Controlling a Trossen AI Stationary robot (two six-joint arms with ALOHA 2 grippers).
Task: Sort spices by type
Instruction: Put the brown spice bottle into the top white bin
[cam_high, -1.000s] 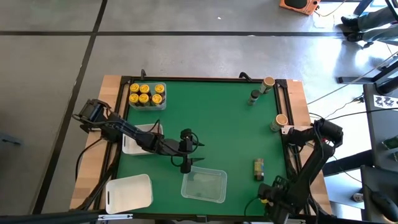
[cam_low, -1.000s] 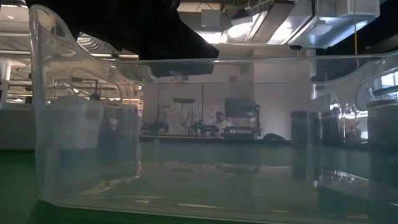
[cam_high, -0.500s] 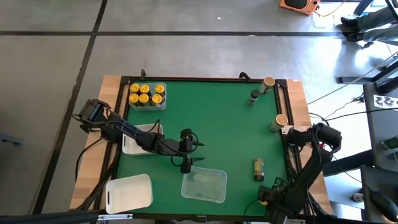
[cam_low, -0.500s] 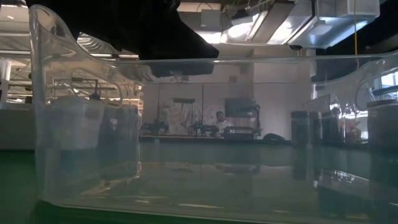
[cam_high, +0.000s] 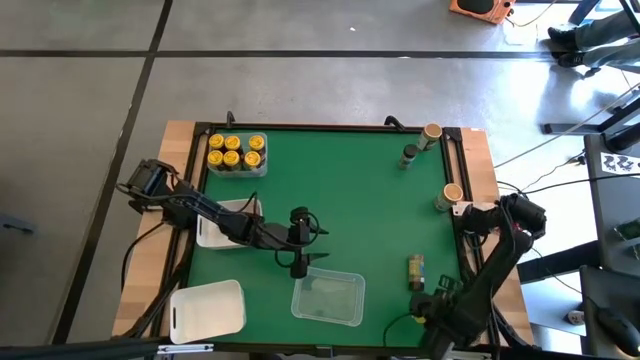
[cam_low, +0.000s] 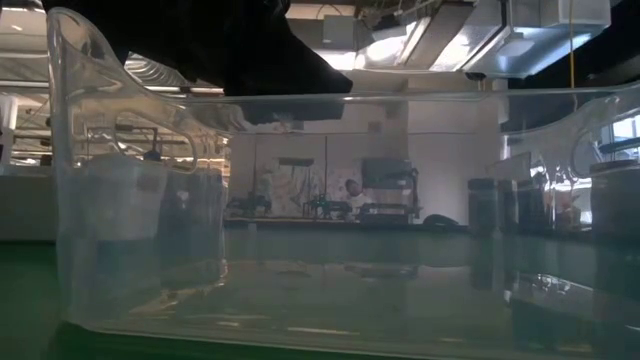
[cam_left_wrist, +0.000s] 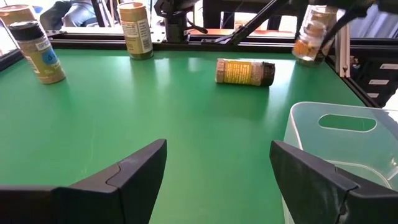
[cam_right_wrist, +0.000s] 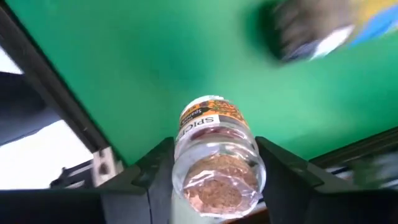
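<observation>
Several yellow-lidded spice jars (cam_high: 237, 153) stand in a clear tray at the far left. A dark-lidded jar (cam_high: 408, 156) and two tan-lidded jars (cam_high: 430, 135) (cam_high: 447, 195) stand along the right side. One jar (cam_high: 416, 270) lies on its side on the mat. My right gripper (cam_high: 438, 302), at the near right corner, is shut on a clear spice jar (cam_right_wrist: 217, 158) with an orange label. My left gripper (cam_high: 300, 252) hovers open over the middle of the mat, beside the clear tray (cam_high: 328, 297), with nothing between its fingers (cam_left_wrist: 134, 171). My right gripper pinches the jar's clear end (cam_right_wrist: 219, 186) between its two fingers (cam_right_wrist: 155, 171), one on each side of the round body. The fingers point down from above. The jar is lifted clear of the green mat, and its labelled part (cam_right_wrist: 208, 118) reaches below the fingers.
An empty clear tray (cam_low: 320, 250) fills the low view at the near middle. A white tray (cam_high: 207, 308) sits at the near left corner, and another white one (cam_high: 212, 228) lies under my left arm. The green mat between the trays and the right-side jars is free.
My right arm has shifted at the near right corner, and its hand has risen a little off the table.
</observation>
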